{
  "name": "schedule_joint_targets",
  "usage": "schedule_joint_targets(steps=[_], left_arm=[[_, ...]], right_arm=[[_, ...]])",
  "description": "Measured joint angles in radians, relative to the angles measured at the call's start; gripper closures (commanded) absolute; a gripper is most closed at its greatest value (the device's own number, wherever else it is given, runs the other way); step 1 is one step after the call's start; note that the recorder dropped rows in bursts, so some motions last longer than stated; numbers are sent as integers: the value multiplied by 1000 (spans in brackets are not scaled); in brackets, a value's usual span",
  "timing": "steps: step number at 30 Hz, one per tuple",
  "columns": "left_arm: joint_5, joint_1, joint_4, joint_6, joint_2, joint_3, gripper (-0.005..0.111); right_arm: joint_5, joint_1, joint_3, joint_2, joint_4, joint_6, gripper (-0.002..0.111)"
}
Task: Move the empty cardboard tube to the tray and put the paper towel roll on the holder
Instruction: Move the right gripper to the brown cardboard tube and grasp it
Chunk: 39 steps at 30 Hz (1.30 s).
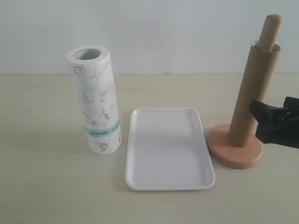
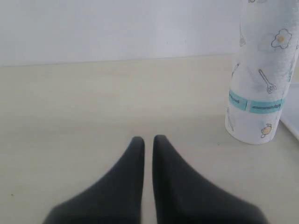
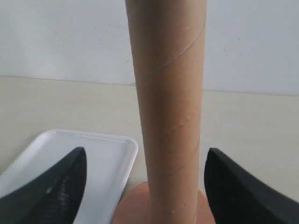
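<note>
We log the desk (image 1: 42, 186), with the tray (image 1: 164, 187) flat at its middle. Roll (image 1: 96, 102) stands upright just beside the tray, toward the left-arm edge. Holder (image 1: 223, 150) stands toward the right-arm edge. Tube (image 1: 247, 98) is sleeved over its pole (image 1: 271, 28), pole tip poking out. Right gripper (image 3: 145, 154) is spread wide, a finger on either side of the tube's lower half, not touching. Left gripper (image 2: 148, 140) is pressed nearly together, empty, apart from the roll. We judge the tube light, stiff, hollow, crushable: pinch gently, lift straight up.
</note>
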Motion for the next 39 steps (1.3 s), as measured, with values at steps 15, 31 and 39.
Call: schedule_joint_targets(steps=[15,31,39], left_arm=[[0,0,0,0,0,0,101],[0,0,0,0,0,0,101],[0,0,0,0,0,0,101]], right_arm=[[127,0,-136,4,2,-98,42],[108,0,-270,235,2,-116,42],[57,0,-270,235,10,-103,77]])
